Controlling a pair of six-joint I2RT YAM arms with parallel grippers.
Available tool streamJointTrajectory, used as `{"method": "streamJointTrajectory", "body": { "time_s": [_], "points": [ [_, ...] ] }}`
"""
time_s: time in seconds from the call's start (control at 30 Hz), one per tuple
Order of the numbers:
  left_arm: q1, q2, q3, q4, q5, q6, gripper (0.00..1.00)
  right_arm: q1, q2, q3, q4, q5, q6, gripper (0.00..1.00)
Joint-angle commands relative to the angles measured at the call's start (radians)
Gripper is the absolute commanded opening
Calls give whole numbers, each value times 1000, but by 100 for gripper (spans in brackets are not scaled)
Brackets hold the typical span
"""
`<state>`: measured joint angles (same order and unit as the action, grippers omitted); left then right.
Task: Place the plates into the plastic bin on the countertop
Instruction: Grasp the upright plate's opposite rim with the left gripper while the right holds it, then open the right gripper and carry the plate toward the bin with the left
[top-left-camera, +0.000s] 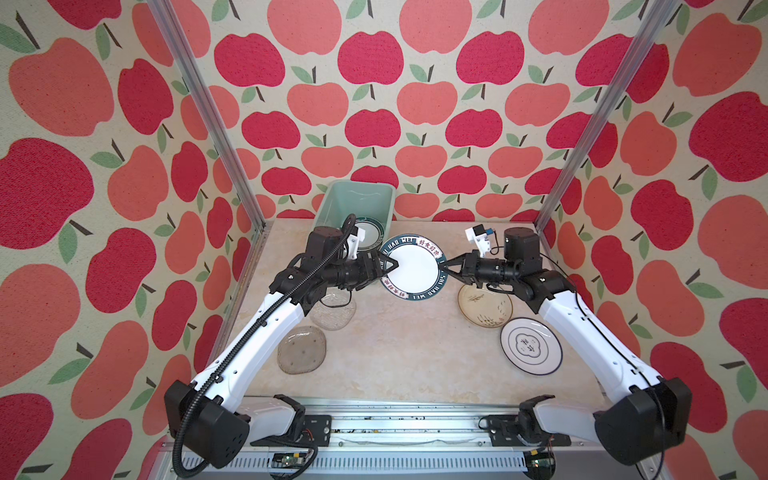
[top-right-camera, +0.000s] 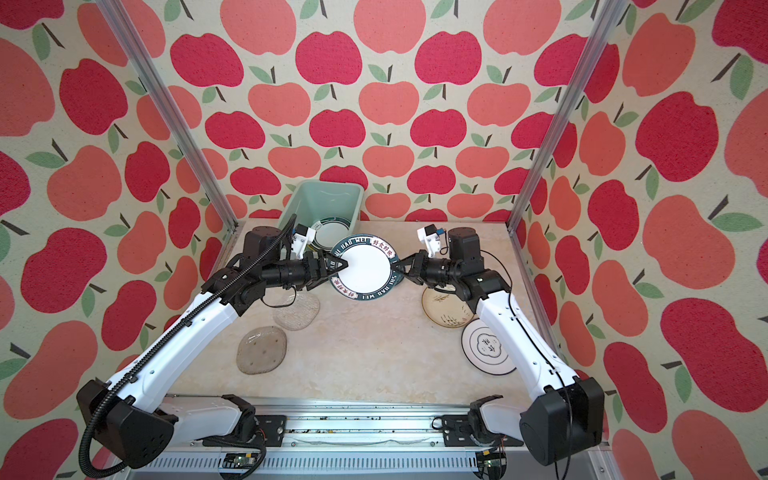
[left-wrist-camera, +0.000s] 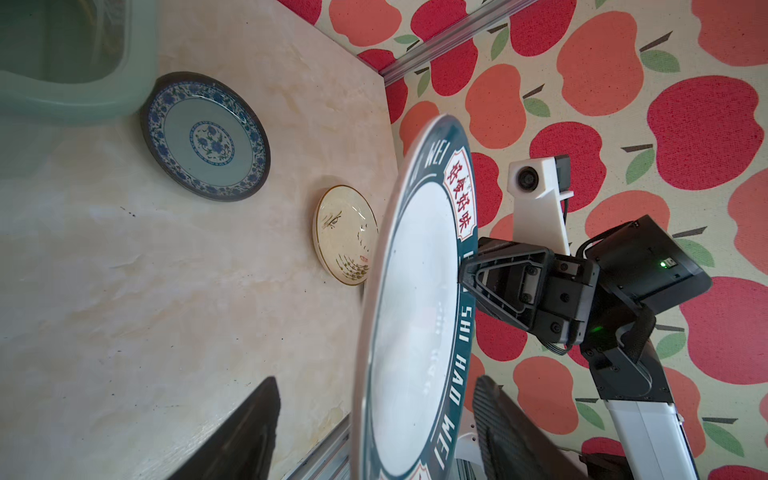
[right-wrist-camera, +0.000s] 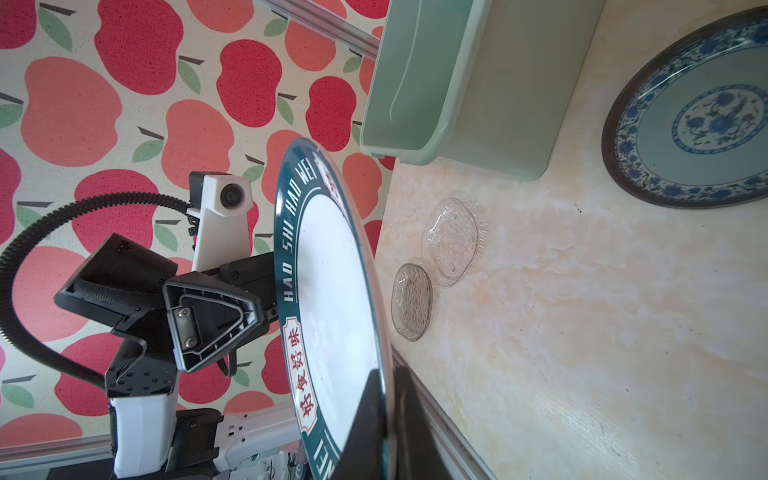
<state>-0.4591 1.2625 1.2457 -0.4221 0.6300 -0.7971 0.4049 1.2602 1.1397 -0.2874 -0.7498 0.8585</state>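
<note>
A large white plate with a dark teal lettered rim (top-left-camera: 415, 268) (top-right-camera: 365, 268) hangs tilted above the countertop (top-left-camera: 407, 345), between both grippers. My right gripper (top-left-camera: 446, 270) (right-wrist-camera: 388, 415) is shut on its right edge. My left gripper (top-left-camera: 390, 268) (left-wrist-camera: 378, 415) is open, its fingers (left-wrist-camera: 507, 436) straddling the left edge with gaps on both sides. The mint-green plastic bin (top-left-camera: 357, 199) (top-right-camera: 322, 199) stands at the back left, with a dark-rimmed white plate (top-left-camera: 371, 233) inside. A blue-patterned plate (left-wrist-camera: 205, 137) (right-wrist-camera: 698, 124) lies on the countertop beside the bin, under the held plate.
Two clear glass plates (top-left-camera: 332, 309) (top-left-camera: 302, 349) lie on the left under my left arm. A cream brush-marked plate (top-left-camera: 484, 305) and a black-rimmed white plate (top-left-camera: 531, 346) lie on the right by my right arm. Apple-patterned walls and metal posts enclose the counter.
</note>
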Motion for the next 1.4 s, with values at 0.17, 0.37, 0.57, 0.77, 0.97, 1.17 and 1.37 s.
{"method": "streamJointTrajectory", "body": {
  "time_s": [0.17,0.37,0.57,0.77,0.97,1.17,1.37],
  "points": [
    [-10,-28,-35,82,17,-23,59,27,-42,-15,6,6,35,0],
    [-16,-30,-55,124,17,-58,46,29,-44,-24,43,20,60,0],
    [-30,-25,-61,154,10,-80,44,29,-33,-28,86,29,87,0],
    [-42,-21,-66,161,-4,-89,36,29,-17,-18,122,21,108,0],
    [-44,-15,-72,191,-20,-117,25,30,-4,-14,153,20,124,0],
    [-45,-9,-86,231,-33,-149,12,30,8,-18,156,17,119,0],
    [-44,-8,-92,253,-52,-171,0,31,20,-17,142,17,100,0]
  ]
}}
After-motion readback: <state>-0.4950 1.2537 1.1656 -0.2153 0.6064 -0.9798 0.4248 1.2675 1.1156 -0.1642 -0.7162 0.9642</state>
